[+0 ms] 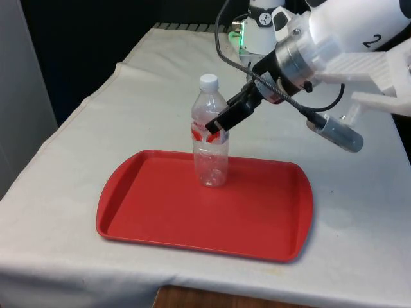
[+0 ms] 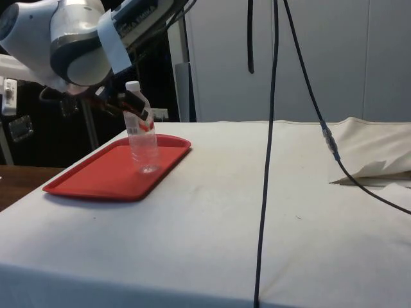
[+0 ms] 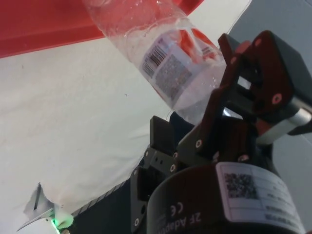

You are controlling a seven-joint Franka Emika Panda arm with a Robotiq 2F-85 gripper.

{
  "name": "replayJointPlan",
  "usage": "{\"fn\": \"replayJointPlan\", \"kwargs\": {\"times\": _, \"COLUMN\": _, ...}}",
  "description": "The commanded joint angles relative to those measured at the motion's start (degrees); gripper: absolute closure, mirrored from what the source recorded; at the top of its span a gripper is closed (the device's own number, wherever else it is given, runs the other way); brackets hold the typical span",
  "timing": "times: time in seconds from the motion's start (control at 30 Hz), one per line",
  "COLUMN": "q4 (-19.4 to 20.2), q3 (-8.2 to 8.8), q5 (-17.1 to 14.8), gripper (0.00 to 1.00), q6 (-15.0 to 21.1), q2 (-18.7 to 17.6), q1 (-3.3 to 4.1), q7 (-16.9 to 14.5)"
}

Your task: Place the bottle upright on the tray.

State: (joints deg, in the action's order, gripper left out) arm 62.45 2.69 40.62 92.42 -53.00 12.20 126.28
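Note:
A clear plastic bottle (image 1: pixel 210 157) with a white cap and a red-and-white label stands on its base on the far middle part of the red tray (image 1: pixel 148 212). My gripper (image 1: pixel 218 123) reaches in from the front view's right and is open around the bottle at label height. From the side, the bottle (image 2: pixel 145 144) stands upright on the tray (image 2: pixel 90 183), with the gripper (image 2: pixel 133 106) just under its cap. The wrist view has the labelled bottle (image 3: pixel 168 58) running between the fingers (image 3: pixel 258 73).
The tray lies near the table's front edge on the white cloth (image 1: pixel 359 218). A dark cable (image 2: pixel 266 160) hangs down across the side view. The cloth is rumpled (image 2: pixel 379 168) at that view's right.

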Motion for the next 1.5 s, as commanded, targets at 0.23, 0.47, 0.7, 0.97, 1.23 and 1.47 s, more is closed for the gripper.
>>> {"fn": "replayJointPlan", "kwargs": {"times": 0.23, "q4": -0.11, "q3": -0.34, "q5": -1.49, "gripper": 0.0, "q6": -0.17, "q2": 1.78, "q1": -0.23, "q7": -1.2}}
{"fn": "replayJointPlan", "kwargs": {"times": 0.47, "q4": -0.11, "q3": 0.0, "q5": -0.97, "gripper": 0.0, "q6": -0.86, "q2": 2.69, "q1": 0.0, "q7": -1.6}}
{"fn": "replayJointPlan", "kwargs": {"times": 0.7, "q4": -0.17, "q3": -0.06, "q5": -0.97, "gripper": 0.0, "q6": -2.01, "q2": 4.81, "q1": 0.06, "q7": -2.86}}
{"fn": "replayJointPlan", "kwargs": {"times": 0.97, "q4": -0.34, "q3": -0.23, "q5": -0.97, "gripper": 0.0, "q6": -3.15, "q2": 6.7, "q1": 0.06, "q7": -3.84}}
{"fn": "replayJointPlan", "kwargs": {"times": 1.23, "q4": -0.92, "q3": -0.52, "q5": -0.97, "gripper": 0.0, "q6": -4.41, "q2": 8.37, "q1": 0.06, "q7": -4.76}}
{"fn": "replayJointPlan", "kwargs": {"times": 1.47, "q4": -0.57, "q3": -0.97, "q5": -1.89, "gripper": 0.0, "q6": -4.81, "q2": 10.43, "q1": -0.29, "q7": -5.27}}
